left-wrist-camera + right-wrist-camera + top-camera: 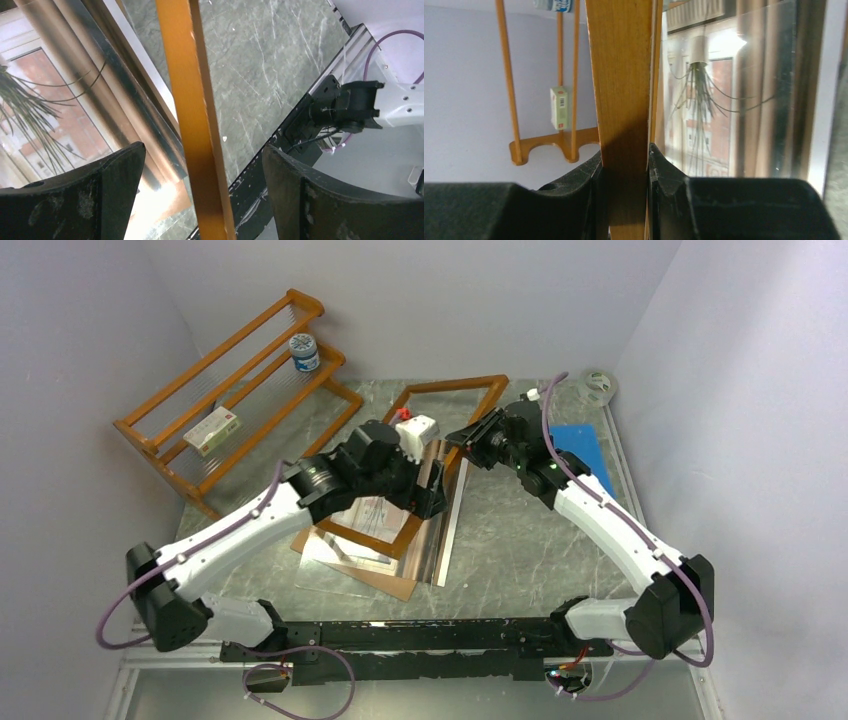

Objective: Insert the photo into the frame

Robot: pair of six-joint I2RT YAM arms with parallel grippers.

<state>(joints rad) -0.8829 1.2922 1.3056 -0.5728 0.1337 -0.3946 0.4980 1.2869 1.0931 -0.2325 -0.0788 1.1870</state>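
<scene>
The frame (452, 386) is a thin light-brown wooden rectangle held up slantwise above the table's middle. My right gripper (463, 444) is shut on its right rail (621, 90), one pad on each side of the wood (624, 156). My left gripper (426, 496) stands open astride the same rail (192, 100) lower down, its fingers (105, 195) well apart from the wood. The photo (372, 518), a curtained window with a wispy plant, lies beneath the frame. It shows left of the rail in the left wrist view (45, 115) and right of it in the right wrist view (709, 100).
A brown backing board (396, 586) lies under the photo. An orange wooden rack (232, 398) at the back left carries a jar (304, 352) and a small box (213, 430). A blue sheet (580, 452) and a tape roll (598, 387) lie at the back right.
</scene>
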